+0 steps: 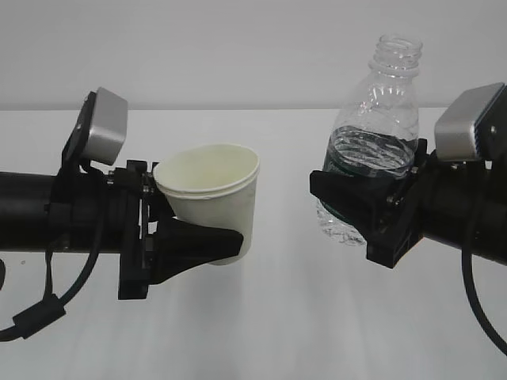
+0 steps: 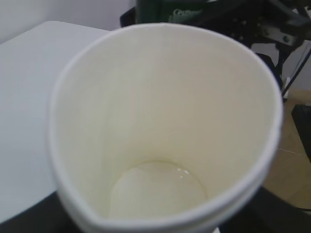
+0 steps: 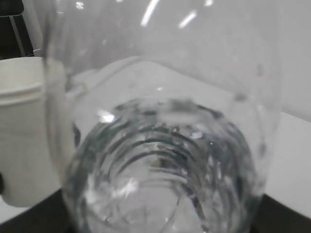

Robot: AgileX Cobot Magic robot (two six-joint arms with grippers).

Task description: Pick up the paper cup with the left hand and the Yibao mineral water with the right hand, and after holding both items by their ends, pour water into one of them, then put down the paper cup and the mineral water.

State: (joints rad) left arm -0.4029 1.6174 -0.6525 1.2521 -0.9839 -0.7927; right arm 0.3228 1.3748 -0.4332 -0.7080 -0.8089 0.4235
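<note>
Above the white desk (image 1: 261,332) hang two grippers, one cup and one bottle, all clear of the surface.

On the left side, the left hand (image 1: 202,241) comes in level from the left edge, its fingers (image 1: 198,244) clamped on the lower part of the cup (image 1: 214,198). The cup stands nearly upright with its open mouth up and tipped a little toward the camera. In the left wrist view the cup (image 2: 160,121) fills the picture; a thin pool of clear liquid lies at its bottom, and its rim looks pressed slightly out of round.

On the right side, the right hand (image 1: 356,206) reaches in from the right edge, its fingers (image 1: 348,202) clamped around the bottle (image 1: 376,134) at the dark green label, near its lower half. The bottle leans to the right, uncapped, its neck well above the cup's rim. Water fills it to about the middle. In the right wrist view the bottle (image 3: 165,160) blocks nearly everything, with the cup (image 3: 24,131) showing at the left edge.

Cup and bottle are apart, with an open gap of bare desk between them. The front of the desk below both hands is open, and the far edge meets a plain pale wall (image 1: 238,47).
</note>
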